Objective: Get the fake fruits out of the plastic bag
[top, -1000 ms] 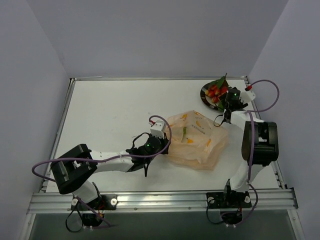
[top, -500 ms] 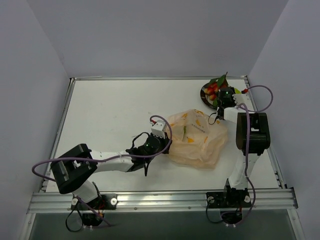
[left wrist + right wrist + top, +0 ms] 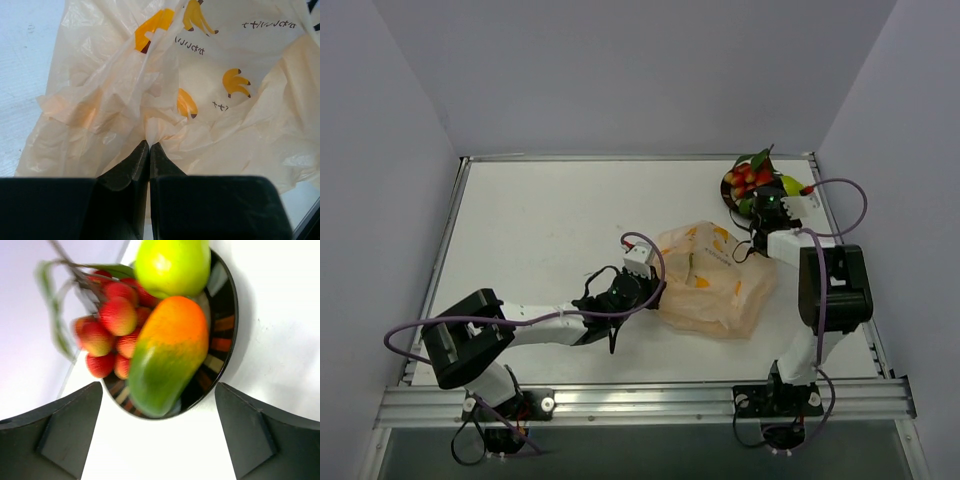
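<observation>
The peach plastic bag (image 3: 715, 280) with orange banana prints lies at the table's middle right; it fills the left wrist view (image 3: 200, 100). My left gripper (image 3: 149, 144) is shut on a fold at the bag's left edge. A dark-rimmed plate (image 3: 225, 335) at the back right holds a red berry cluster (image 3: 112, 335) with green leaf, a yellow-green pear (image 3: 172, 265) and an orange-green mango (image 3: 167, 357). My right gripper (image 3: 159, 405) is open and empty, just in front of the plate (image 3: 732, 196). A green shape (image 3: 689, 268) shows through the bag.
The table has a raised metal rim along its back and sides. The plate sits near the back right corner, close to the rim. The right arm's purple cable loops above the table's right side.
My right gripper has drawn back a little from the plate toward the bag. The pear now shows on the plate's right side. The left gripper has kept its grip on the bag.
</observation>
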Robot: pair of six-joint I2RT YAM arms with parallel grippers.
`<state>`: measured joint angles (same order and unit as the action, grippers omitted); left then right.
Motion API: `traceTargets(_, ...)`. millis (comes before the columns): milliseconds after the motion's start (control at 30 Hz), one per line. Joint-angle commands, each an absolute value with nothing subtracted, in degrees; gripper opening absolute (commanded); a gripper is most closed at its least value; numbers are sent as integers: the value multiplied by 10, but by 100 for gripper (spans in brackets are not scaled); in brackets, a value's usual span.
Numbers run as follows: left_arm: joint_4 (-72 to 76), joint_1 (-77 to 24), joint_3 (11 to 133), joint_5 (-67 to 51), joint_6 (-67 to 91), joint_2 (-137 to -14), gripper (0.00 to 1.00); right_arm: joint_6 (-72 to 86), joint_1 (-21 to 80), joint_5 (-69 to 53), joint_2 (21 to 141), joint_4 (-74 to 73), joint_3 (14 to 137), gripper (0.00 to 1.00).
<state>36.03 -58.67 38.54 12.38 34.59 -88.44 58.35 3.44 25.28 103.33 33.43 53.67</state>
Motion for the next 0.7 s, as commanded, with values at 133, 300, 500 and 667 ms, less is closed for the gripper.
traceTargets(133, 388, -597, 394, 113, 346, -882, 2, 489, 40, 252, 853, 333, 476, 92)
traceTargets(300, 388, -599, 399, 104, 351, -886, 2, 388, 54, 197, 717, 268, 448, 75)
traceTargets(500, 385, -604, 403, 109, 352, -885, 2, 312, 167, 72, 523, 152, 411, 11)
traceTargets(667, 382, -603, 400, 127, 348, -878, 2, 314, 310, 78, 451, 51, 367, 11)
